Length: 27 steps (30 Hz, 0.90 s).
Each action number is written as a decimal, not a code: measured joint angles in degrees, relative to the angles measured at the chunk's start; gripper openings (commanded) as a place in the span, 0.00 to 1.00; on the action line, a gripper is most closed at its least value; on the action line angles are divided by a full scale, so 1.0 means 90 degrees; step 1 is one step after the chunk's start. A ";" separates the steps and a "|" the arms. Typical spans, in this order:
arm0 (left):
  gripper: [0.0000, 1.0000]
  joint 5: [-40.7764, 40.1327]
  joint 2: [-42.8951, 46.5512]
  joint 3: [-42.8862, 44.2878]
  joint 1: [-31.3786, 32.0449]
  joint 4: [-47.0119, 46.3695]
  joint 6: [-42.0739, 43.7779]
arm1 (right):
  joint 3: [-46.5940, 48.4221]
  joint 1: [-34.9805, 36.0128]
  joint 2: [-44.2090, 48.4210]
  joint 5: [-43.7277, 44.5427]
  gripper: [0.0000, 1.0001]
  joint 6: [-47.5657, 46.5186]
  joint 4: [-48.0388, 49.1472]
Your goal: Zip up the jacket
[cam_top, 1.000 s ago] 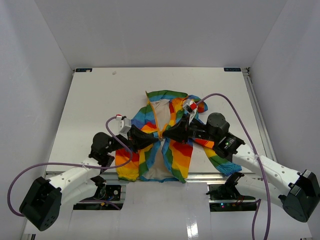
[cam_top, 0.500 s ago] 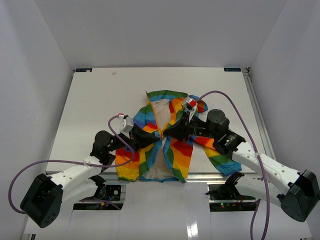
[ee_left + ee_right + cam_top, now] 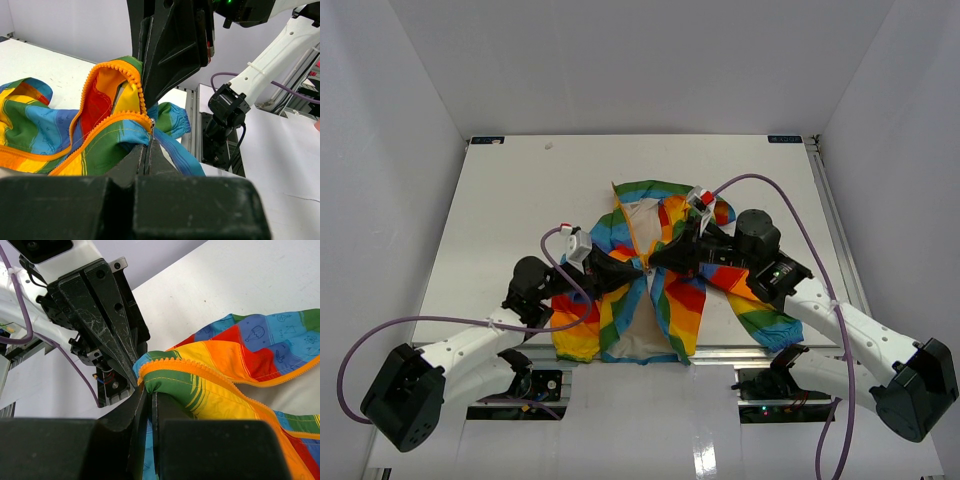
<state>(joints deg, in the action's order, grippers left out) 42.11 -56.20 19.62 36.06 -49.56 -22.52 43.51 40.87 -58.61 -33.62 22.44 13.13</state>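
Change over the last second is small. The spot where your two grippers meet on the jacket (image 3: 682, 300) has crept a little toward the far side of the table (image 3: 520, 190). The front panels below that spot lie much as before and bare about as much of the cream lining (image 3: 638, 335). The right arm's purple cable (image 3: 750, 178) arches slightly higher.

The jacket lies front-up at the near middle of the table, with its hem at the near edge and its collar pointing away from you.

From above, the left gripper (image 3: 628, 268) and right gripper (image 3: 658, 259) come tip to tip over the orange zipper (image 3: 633, 235). The black fingers hide the actual grasp there. That view alone shows the front lying open both above and below the meeting point.

The left wrist view shows what the overhead hides. Your left gripper (image 3: 148, 150) is pressed together on the zipper edge, which arches up in a loop of orange teeth just in front of the right gripper's dark fingers (image 3: 175, 45).

The right wrist view shows your right gripper (image 3: 149, 397) pinching a green-and-orange fold edged with teeth. The left gripper's fingers (image 3: 107, 325) come down against that same fold.
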 measured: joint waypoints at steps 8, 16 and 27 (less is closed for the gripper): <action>0.00 -0.0164 -0.0049 0.0129 0.0146 0.0194 0.0237 | 0.0081 -0.0083 -0.0002 -0.0059 0.08 0.0084 -0.0071; 0.00 -0.0342 -0.0093 0.0294 0.0241 0.0429 0.0441 | 0.0239 -0.0201 -0.0086 -0.0141 0.08 0.0144 -0.0212; 0.00 -0.0405 -0.0104 0.0308 0.0271 0.0712 0.0098 | 0.0193 -0.0212 -0.0219 -0.0155 0.19 0.0116 -0.0283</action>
<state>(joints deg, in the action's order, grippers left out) 38.46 -57.13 22.40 38.49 -43.15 -21.64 45.25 38.96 -60.58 -35.01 23.49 10.58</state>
